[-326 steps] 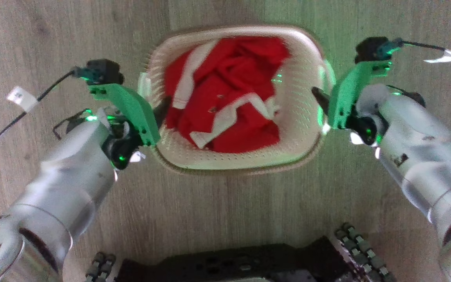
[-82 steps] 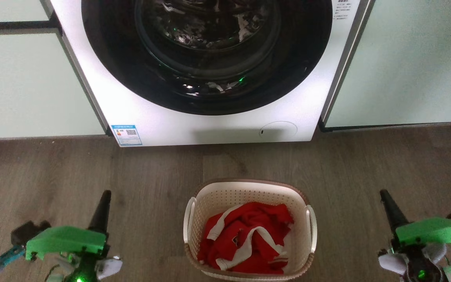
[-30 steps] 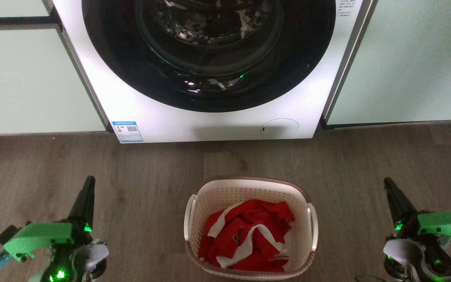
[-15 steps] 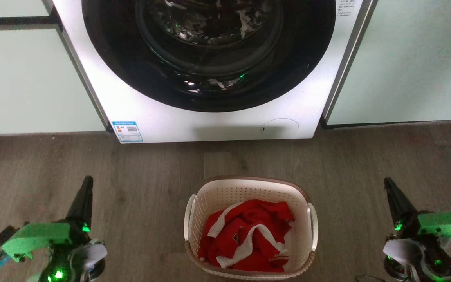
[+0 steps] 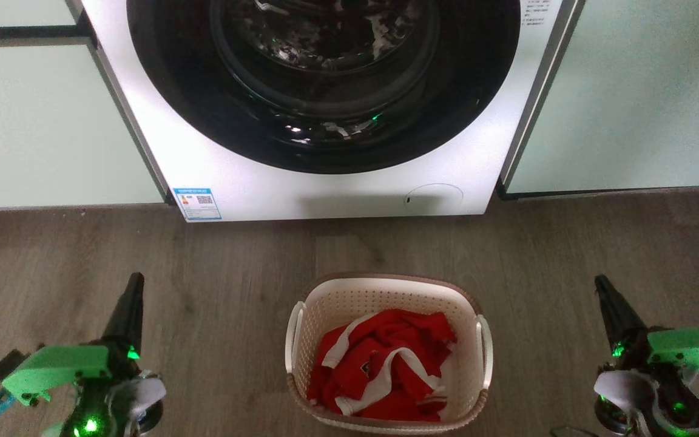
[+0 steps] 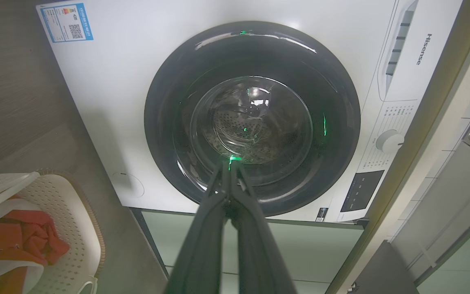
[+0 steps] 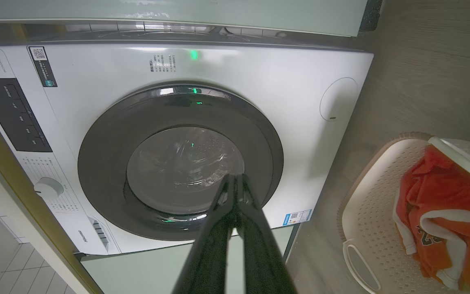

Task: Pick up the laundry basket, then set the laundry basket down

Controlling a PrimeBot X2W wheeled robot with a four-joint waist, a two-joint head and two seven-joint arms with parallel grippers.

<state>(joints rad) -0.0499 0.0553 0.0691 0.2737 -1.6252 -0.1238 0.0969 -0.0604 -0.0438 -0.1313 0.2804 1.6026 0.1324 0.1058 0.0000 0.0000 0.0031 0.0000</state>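
Observation:
The laundry basket, cream-white and perforated with a brown rim and white loop handles, stands on the wood floor in front of the washing machine. A red and white garment lies inside it. My left gripper is shut and empty, well to the basket's left, fingers pointing at the machine. Shut and empty too, my right gripper is well off to the basket's right. The left wrist view has the basket at its lower left and my left gripper closed. In the right wrist view the basket sits at the lower right, my right gripper closed.
A white front-loading washing machine with a dark round door stands just beyond the basket, flanked by pale green cabinet fronts. Bare wood floor lies between the basket and each gripper.
Since about eleven seconds ago both grippers have left the basket's handles and the camera has risen to face the machine. Over the last second nothing has visibly moved.

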